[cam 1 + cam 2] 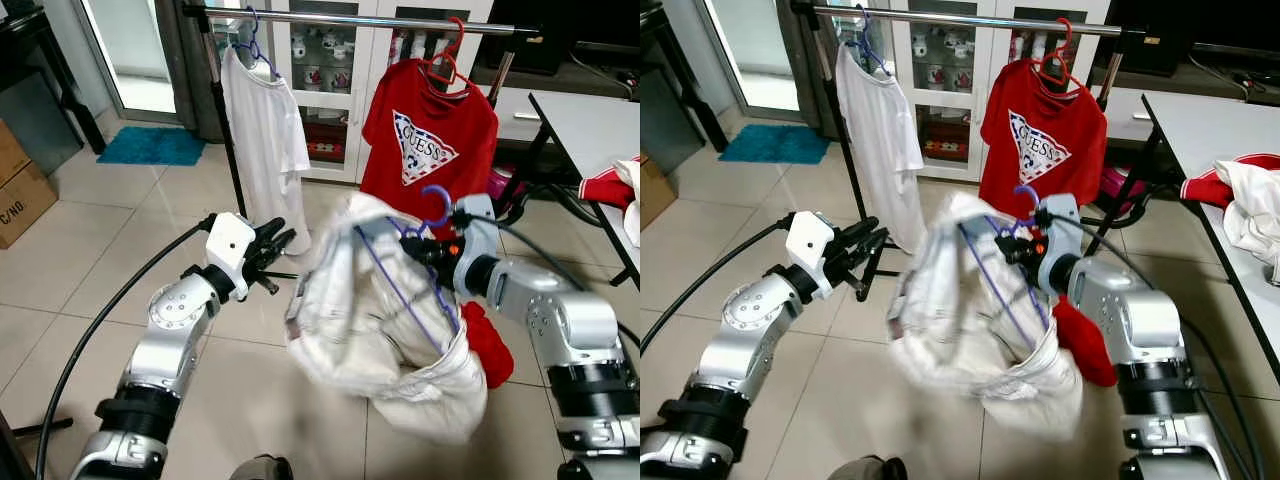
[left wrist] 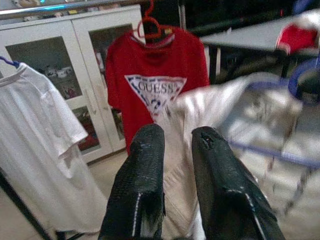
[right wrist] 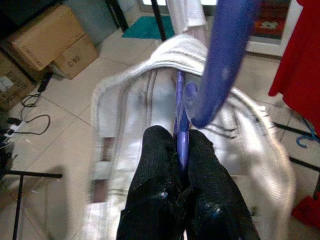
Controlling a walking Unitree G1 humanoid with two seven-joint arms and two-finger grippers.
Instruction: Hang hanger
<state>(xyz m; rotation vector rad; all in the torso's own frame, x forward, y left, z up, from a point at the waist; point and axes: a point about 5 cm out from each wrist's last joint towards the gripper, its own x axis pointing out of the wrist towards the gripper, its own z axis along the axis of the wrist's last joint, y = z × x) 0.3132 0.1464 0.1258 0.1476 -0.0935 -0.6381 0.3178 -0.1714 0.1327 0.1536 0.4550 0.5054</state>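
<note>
Right gripper (image 3: 181, 150) pinching purple hanger (image 1: 432, 205) carrying white garment (image 1: 375, 320), held low in front of rail (image 1: 360, 17); left gripper (image 1: 272, 250) slightly spread, holding nothing, beside garment. Not yet hooked on rail; lift and hooking judged left, between white shirt (image 1: 262, 130) and red shirt (image 1: 428, 135).

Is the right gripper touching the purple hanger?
Touching. The right wrist view shows the right gripper with its fingers shut on the purple hanger, the white garment draped on it.
</note>
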